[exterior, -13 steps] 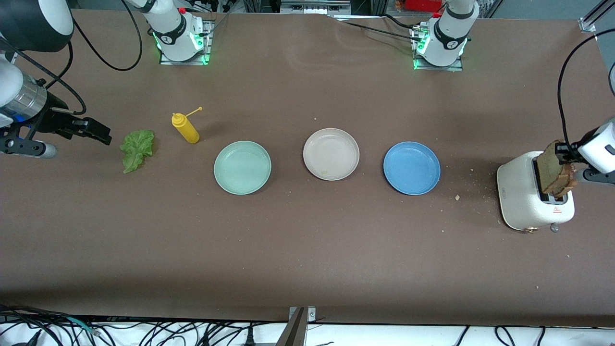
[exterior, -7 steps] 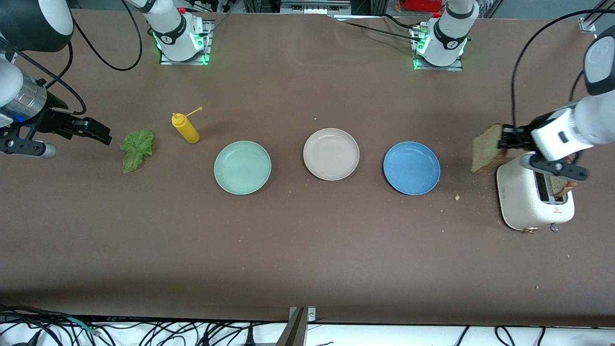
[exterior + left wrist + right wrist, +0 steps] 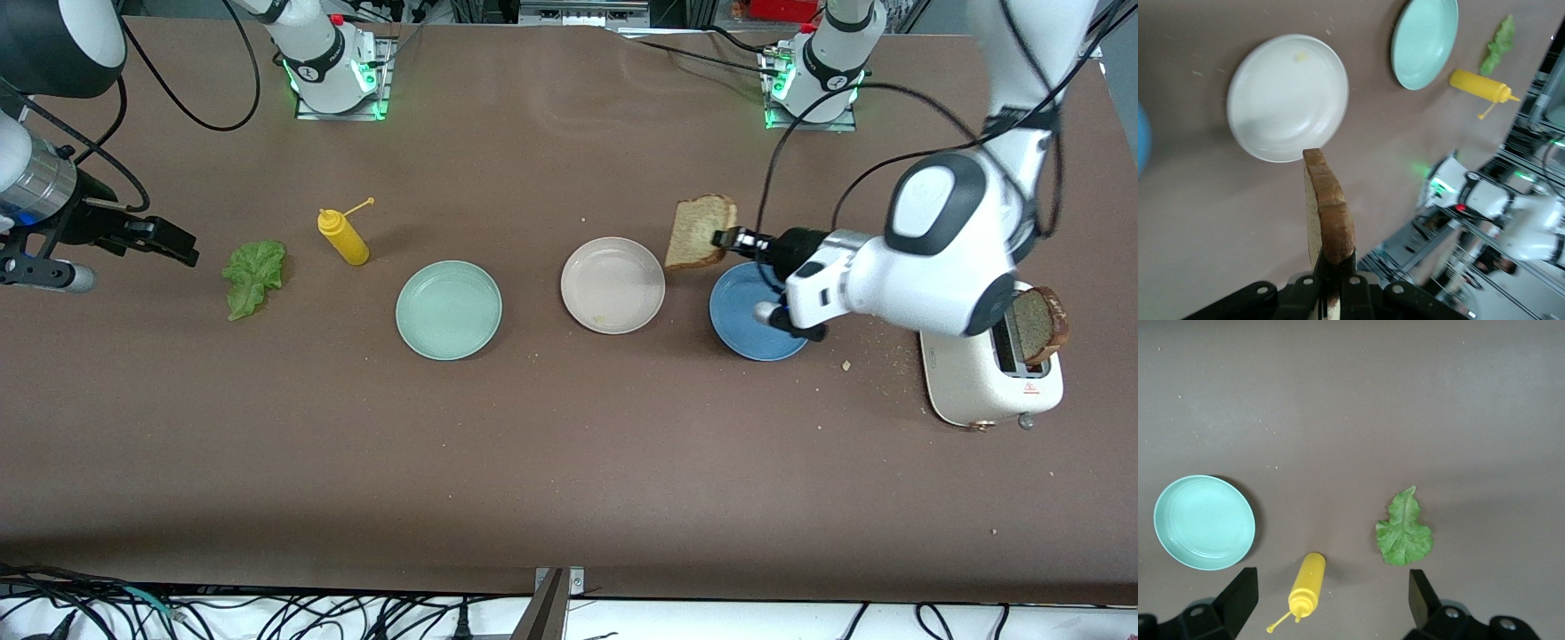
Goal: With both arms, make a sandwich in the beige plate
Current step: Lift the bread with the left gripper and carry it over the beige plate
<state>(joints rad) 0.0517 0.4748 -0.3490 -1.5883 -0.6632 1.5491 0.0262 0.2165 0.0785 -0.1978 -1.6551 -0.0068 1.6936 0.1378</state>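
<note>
My left gripper (image 3: 727,239) is shut on one edge of a tan, brown-crusted bread slice (image 3: 700,232). It holds the slice on edge in the air, just off the rim of the beige plate (image 3: 613,284), between that plate and the blue plate (image 3: 756,333). In the left wrist view the slice (image 3: 1329,217) stands up from the left gripper (image 3: 1335,261) with the bare beige plate (image 3: 1288,97) just past it. A second slice (image 3: 1035,324) sticks out of the white toaster (image 3: 973,382). The lettuce leaf (image 3: 253,276) lies flat near my right gripper (image 3: 182,248), which hangs open above the table; its wrist view shows the lettuce (image 3: 1404,537).
A mint green plate (image 3: 448,309) sits beside the beige plate toward the right arm's end. A yellow squeeze bottle (image 3: 343,236) lies between it and the lettuce. Crumbs lie around the toaster at the left arm's end.
The left arm has pulled one bread slice out of the toaster and carried it across the blue plate to the beige plate's edge. The right arm has barely moved.
</note>
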